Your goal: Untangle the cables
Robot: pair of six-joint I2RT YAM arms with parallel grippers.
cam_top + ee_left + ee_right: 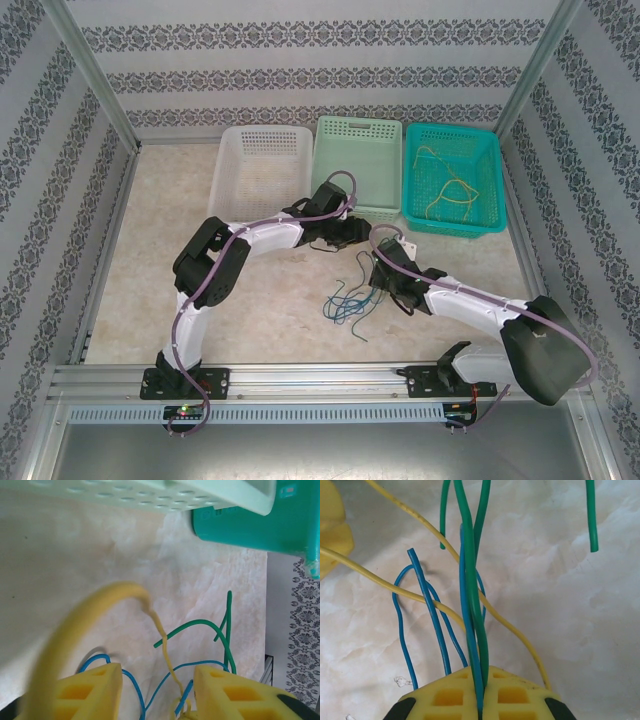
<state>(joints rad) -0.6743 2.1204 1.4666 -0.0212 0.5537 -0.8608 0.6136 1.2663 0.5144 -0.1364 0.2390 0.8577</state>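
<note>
A tangle of thin blue, green and yellow cables (350, 300) lies on the table between the two arms. My right gripper (482, 672) is shut on a blue cable (468, 605) and a green cable (476, 600), pinched side by side between its yellow pads; yellow cables (420, 596) cross behind them. My left gripper (157, 672) hovers over the tangle with its fingers (95, 690) well apart. A thin yellow cable (167, 655) runs down through the gap close to its right finger, beside a blue cable (132, 685) and a green cable (200, 624). Seen from above, the left gripper (350, 238) sits just beyond the right gripper (380, 285).
Three baskets line the back of the table: a white one (232, 170), a mint-green one (358, 128) and a teal one (485, 225) with yellow cables (450, 185) inside. The left wrist is close to the mint basket (150, 495). Patterned walls enclose the table.
</note>
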